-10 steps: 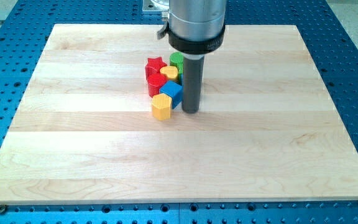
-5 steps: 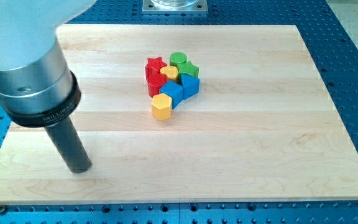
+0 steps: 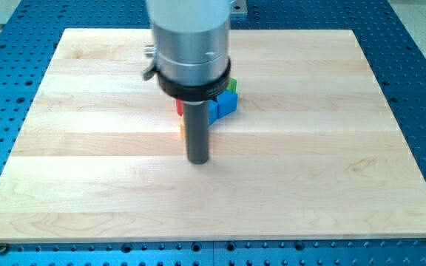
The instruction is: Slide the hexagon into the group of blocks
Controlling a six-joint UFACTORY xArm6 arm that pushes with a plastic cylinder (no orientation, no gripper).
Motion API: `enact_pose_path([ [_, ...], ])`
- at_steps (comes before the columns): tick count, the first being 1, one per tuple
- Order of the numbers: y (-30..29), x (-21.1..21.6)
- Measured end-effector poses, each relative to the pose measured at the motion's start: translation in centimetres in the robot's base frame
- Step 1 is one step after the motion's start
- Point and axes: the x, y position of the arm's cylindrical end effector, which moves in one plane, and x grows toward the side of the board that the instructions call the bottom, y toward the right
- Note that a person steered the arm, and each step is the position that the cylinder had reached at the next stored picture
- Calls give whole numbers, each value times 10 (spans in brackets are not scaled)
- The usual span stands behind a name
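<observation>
Rod and arm housing stand over the middle of the wooden board (image 3: 346, 185), hiding most of the cluster of blocks. My tip (image 3: 197, 159) rests on the board just below the cluster, toward the view's bottom; the rod has no pincer, so it grips nothing. A sliver of the yellow hexagon (image 3: 182, 131) shows at the rod's left edge, with a trace of a red block (image 3: 178, 108) above it. Two blue blocks (image 3: 224, 106) and a green block (image 3: 233, 86) show on the right. The hexagon appears to lie against the group, though contact is hidden; a short push toward the view's top probably remains.
</observation>
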Motion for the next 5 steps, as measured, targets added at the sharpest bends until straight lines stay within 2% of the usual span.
enact_pose_path([
  [1, 1, -17],
  [2, -53, -17],
  [3, -66, -17],
  [5, -31, -53],
])
